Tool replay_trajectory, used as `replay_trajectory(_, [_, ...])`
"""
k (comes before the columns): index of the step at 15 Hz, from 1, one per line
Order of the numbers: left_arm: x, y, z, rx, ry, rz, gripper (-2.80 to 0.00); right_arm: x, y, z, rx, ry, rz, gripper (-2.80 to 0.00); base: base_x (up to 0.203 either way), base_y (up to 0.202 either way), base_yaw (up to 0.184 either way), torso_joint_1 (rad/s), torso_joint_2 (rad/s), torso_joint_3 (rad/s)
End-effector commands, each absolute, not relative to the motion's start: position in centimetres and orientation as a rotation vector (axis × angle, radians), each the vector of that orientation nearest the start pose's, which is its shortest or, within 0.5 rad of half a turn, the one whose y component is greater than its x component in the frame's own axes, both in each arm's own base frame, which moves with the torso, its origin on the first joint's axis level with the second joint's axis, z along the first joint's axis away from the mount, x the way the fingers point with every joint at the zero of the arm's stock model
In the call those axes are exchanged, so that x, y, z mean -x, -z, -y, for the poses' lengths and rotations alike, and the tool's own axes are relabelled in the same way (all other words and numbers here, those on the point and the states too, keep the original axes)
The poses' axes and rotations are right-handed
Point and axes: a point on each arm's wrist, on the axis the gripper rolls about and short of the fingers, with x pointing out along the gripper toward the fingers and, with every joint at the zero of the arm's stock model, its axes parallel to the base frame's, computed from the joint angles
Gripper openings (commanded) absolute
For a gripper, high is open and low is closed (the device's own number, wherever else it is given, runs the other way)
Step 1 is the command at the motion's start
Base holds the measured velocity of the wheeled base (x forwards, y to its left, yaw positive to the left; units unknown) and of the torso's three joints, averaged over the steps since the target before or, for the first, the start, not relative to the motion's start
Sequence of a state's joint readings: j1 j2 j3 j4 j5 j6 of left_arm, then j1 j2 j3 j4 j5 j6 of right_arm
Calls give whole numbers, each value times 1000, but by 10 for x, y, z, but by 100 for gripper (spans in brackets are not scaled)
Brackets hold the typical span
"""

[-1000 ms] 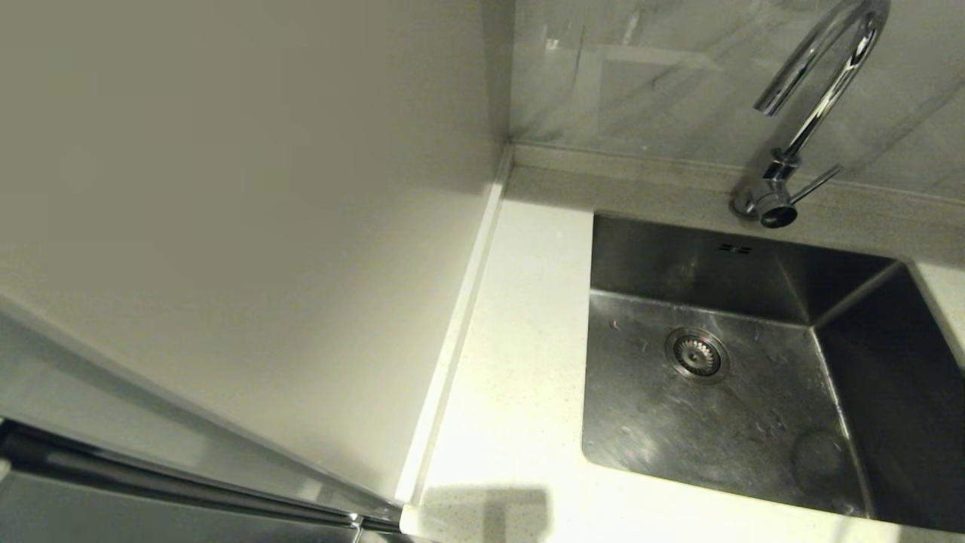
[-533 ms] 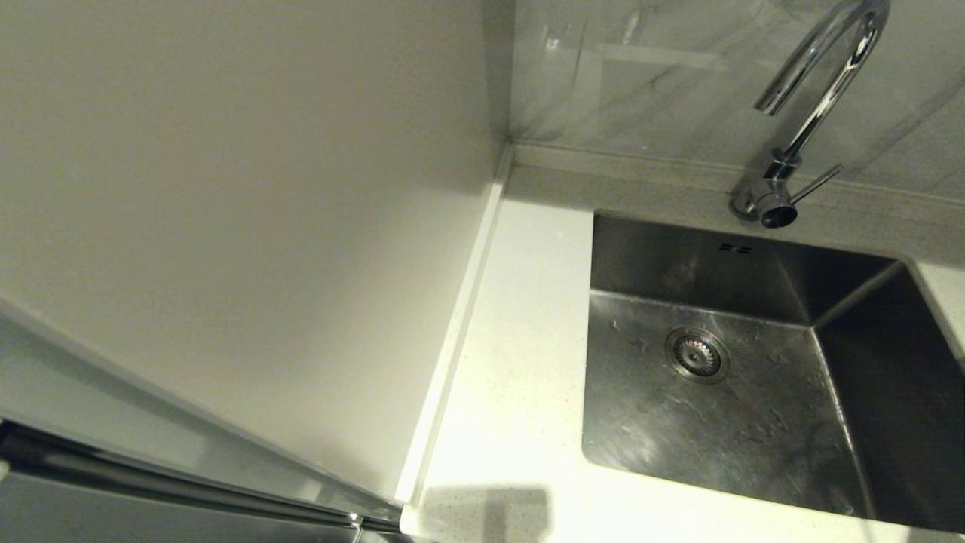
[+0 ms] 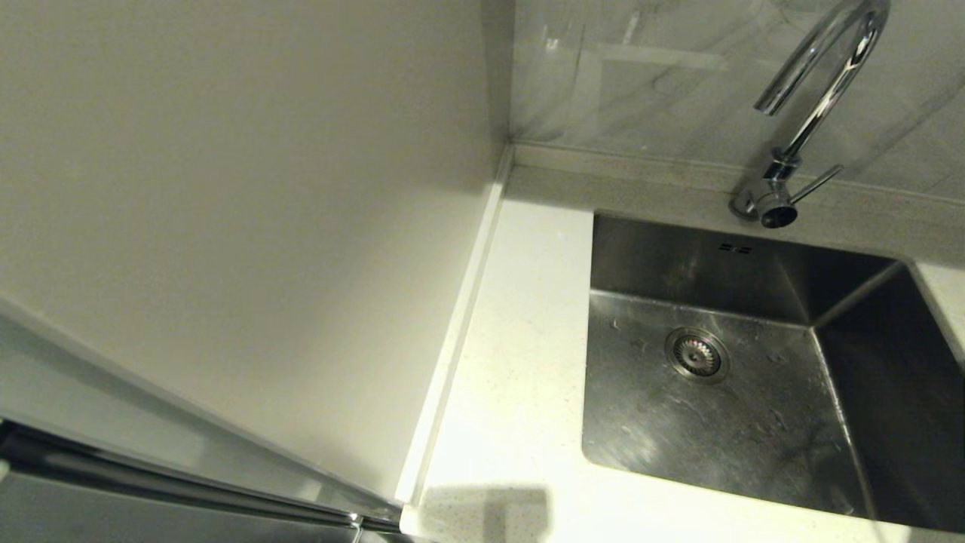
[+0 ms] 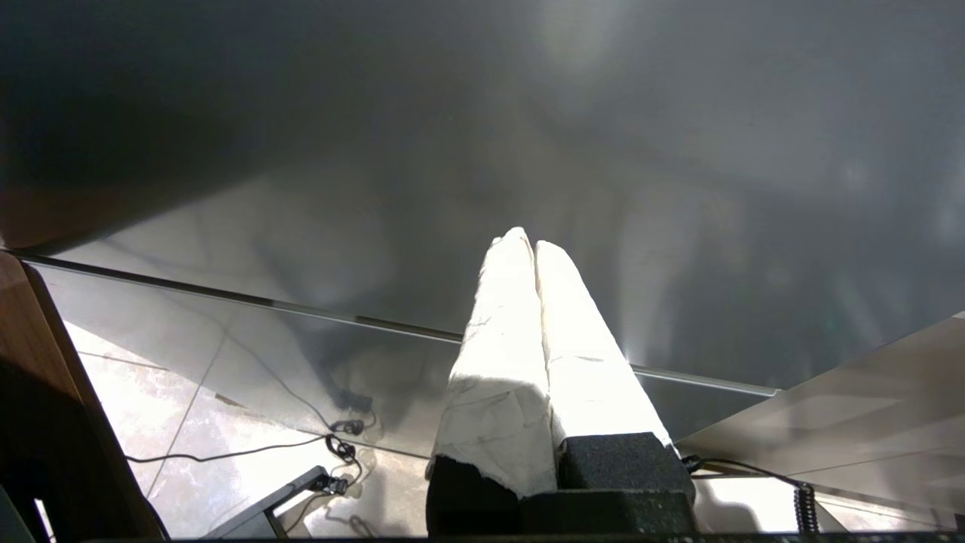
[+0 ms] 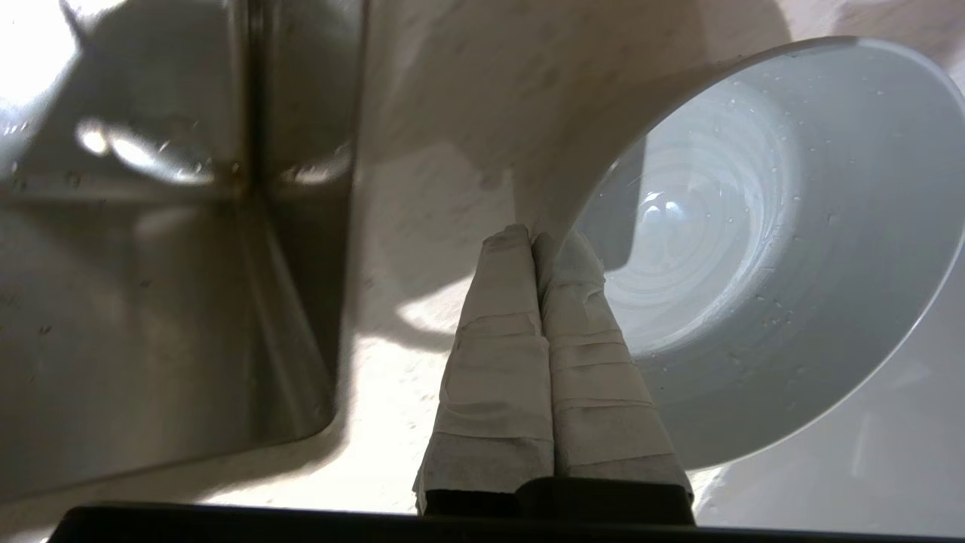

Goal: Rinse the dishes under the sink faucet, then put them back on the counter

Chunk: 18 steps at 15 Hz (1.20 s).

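The right gripper (image 5: 537, 240) has its jaws pressed together on the rim of the pale blue-white bowl (image 5: 761, 256), pinching the near edge so that the bowl hangs tilted, its open face turned toward the wrist camera. Taking the sink (image 5: 151, 249) as the landmark, the bowl is off to one side of the basin's corner, over the speckled surface (image 5: 422, 219) rather than over the steel. The head view shows neither this arm nor the bowl, so both are outside that view.

The bowl lies to the right of the jaws in the wrist view and spreads away from them, with its rim running across the line of the fingers; the grip is at the edge, not the centre, so the bowl's weight hangs out from the pinch. Water droplets bead the glazed inside, and faint concentric rings show in its base. By that, it looks rinsed, and the step in hand is probably setting it down on the surface beside the sink.

The left gripper (image 4: 534, 243), jaws together and empty, is parked low, well away from the sink, over a tiled floor. The faucet (image 3: 810, 113) stands behind the sink; no water can be seen running.
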<state>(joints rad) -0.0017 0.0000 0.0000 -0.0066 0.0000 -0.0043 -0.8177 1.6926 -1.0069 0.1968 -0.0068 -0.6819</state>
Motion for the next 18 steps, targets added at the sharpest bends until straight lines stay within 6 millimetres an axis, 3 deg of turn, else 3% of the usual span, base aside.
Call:
replay_trajectory(1, [23,-75,0,5,2,4,-280,-189,-163,202,246,435,-1054,-280,0,0,0,0,0,0])
replay_trajectory(18, [23,-75,0,5,2,4,-280,-179,-168,192,316,447,-1000,-280,0,0,0,0,0,0])
